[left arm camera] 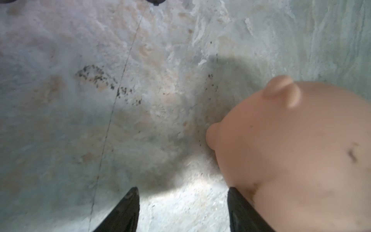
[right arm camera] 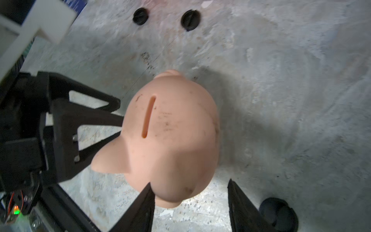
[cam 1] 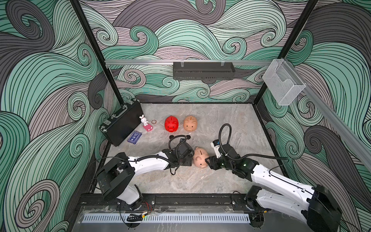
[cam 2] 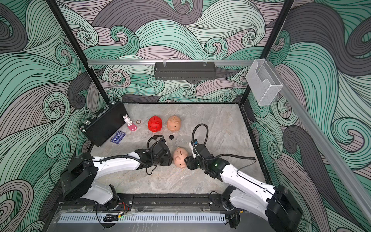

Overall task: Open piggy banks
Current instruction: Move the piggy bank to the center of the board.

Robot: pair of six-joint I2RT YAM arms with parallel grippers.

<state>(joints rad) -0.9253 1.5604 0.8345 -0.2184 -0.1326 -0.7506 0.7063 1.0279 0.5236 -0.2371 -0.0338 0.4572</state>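
A peach-pink piggy bank (cam 1: 200, 157) (cam 2: 180, 157) stands slot-up at mid-table between my two grippers. My left gripper (left arm camera: 183, 188) (cam 1: 192, 160) is open over bare table, one finger against the pig's (left arm camera: 301, 150) side. My right gripper (right arm camera: 189, 180) (cam 1: 206, 160) is open round the pig's (right arm camera: 174, 130) front end; one finger touches it and the other stands apart. A red piggy bank (cam 1: 171, 124) (cam 2: 154, 124) and a second peach piggy bank (cam 1: 190, 124) (cam 2: 173, 123) stand upright farther back. Two black plugs (right arm camera: 140, 16) (right arm camera: 190, 20) lie loose on the table. A third plug (right arm camera: 278, 214) lies beside my right gripper.
A black case (cam 1: 122, 122) lies at the back left, with a white rabbit figurine (cam 1: 145, 122), a small ring (cam 1: 154, 121) and a blue card (cam 1: 134, 137) beside it. A black tray (cam 1: 203, 70) and a clear bin (cam 1: 283, 82) hang on the rails above.
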